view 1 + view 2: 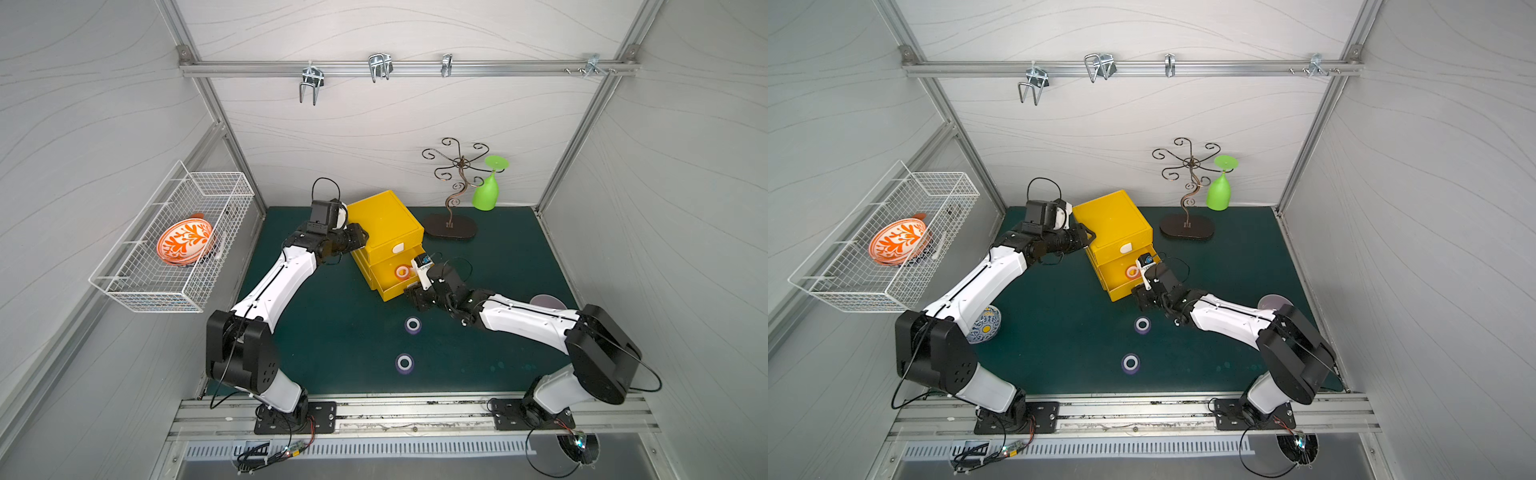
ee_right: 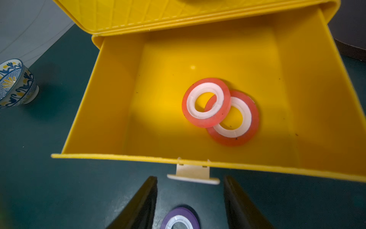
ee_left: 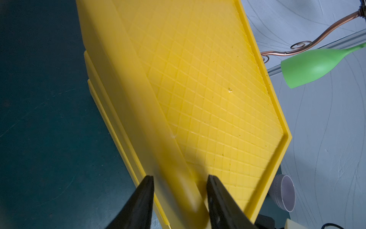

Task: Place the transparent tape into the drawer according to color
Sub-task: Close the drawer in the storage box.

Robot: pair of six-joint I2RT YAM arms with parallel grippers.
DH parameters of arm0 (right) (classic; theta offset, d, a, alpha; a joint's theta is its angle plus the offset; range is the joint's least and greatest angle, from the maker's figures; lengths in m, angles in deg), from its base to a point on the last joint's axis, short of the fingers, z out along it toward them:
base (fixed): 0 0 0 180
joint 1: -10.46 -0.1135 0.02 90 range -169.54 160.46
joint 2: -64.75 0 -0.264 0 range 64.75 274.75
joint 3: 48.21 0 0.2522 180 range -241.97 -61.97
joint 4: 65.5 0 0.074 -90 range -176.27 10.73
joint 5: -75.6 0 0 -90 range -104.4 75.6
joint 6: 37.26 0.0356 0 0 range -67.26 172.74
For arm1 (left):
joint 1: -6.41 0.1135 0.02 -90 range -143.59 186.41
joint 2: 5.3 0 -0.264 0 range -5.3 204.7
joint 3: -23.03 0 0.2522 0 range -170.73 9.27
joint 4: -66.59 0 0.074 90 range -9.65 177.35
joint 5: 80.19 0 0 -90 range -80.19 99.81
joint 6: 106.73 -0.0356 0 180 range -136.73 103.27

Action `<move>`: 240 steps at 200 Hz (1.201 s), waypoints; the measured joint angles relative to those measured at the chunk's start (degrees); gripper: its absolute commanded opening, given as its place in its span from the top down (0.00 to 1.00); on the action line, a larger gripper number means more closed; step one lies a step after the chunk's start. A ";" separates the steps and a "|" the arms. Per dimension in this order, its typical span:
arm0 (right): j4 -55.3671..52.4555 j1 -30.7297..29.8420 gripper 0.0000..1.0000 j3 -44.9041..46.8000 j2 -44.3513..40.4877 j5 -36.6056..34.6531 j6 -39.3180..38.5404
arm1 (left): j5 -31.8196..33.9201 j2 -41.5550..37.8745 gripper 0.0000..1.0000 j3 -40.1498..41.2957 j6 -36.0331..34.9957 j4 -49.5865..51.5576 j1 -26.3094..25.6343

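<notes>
**Bimanual pose, both arms extended**

Reaching forward and inward with the left arm (image 1: 282,274); clamping the left gripper (image 3: 178,178) across the top rim of the yellow box (image 3: 198,79). Stretching the right arm (image 1: 528,318) low and inward, with the right gripper (image 2: 190,177) parted, holding nothing.

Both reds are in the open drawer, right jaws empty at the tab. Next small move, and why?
Probably ease the right gripper forward onto the white tab and push the open drawer shut. Both red rolls lie inside, its jaws stand open and empty just short of the tab, the left gripper grips the yellow box, and two purple rolls wait on the mat.
</notes>
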 measured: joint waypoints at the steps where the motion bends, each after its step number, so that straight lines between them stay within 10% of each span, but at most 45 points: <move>1: 0.09 -0.02 0.46 0.00 0.04 -0.13 -0.02 | 0.00 0.00 0.53 0.00 0.00 0.00 0.00; 240: 14.25 1.14 0.54 -11.28 16.81 -4.17 -3.58 | -1.55 0.35 0.53 -0.11 -0.44 -0.02 0.02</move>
